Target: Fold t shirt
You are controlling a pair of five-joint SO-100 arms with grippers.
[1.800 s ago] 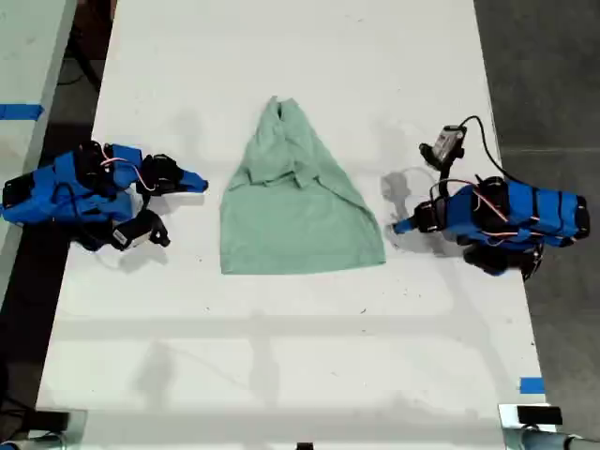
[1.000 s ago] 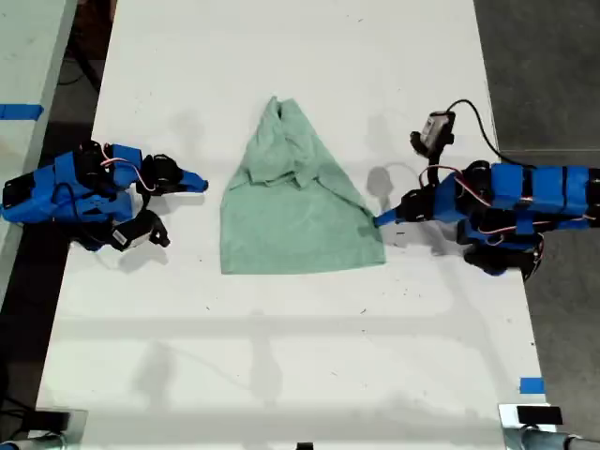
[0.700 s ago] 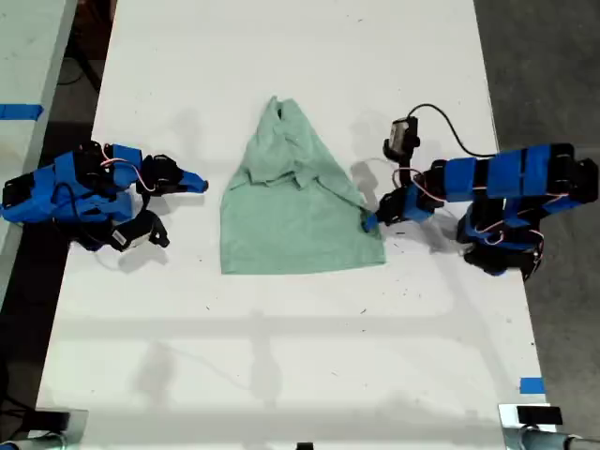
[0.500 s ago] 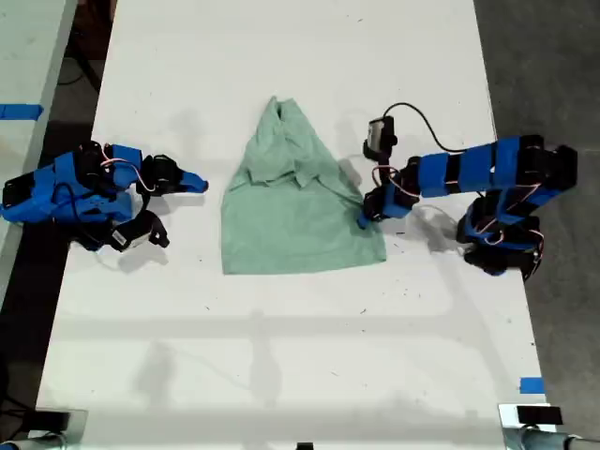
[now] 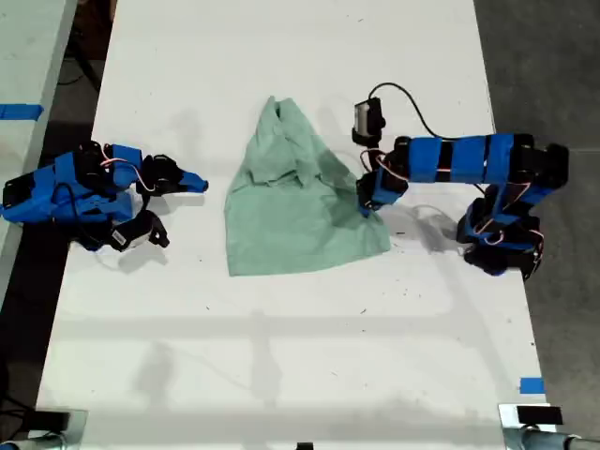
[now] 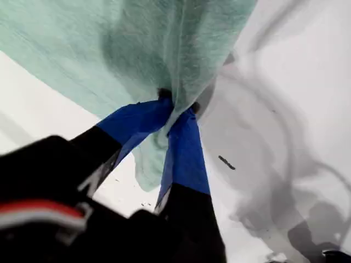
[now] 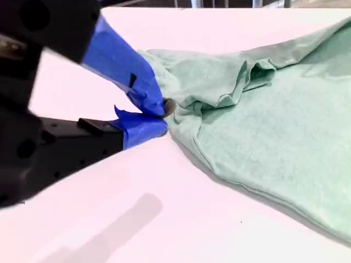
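First gripper pinching shirt edge at 3 o'clock in exterior view, lifted. Second gripper: fingers together, beside shirt. Next fold just starting; sleeves already folded in.

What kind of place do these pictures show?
Probably a robotics lab bench: a plain white table with two small blue arms, a mint t shirt between them, and blue tape marks at the edges.

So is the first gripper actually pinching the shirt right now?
Yes, in the first wrist view my first gripper has its blue jaws closed on a fold of the shirt.
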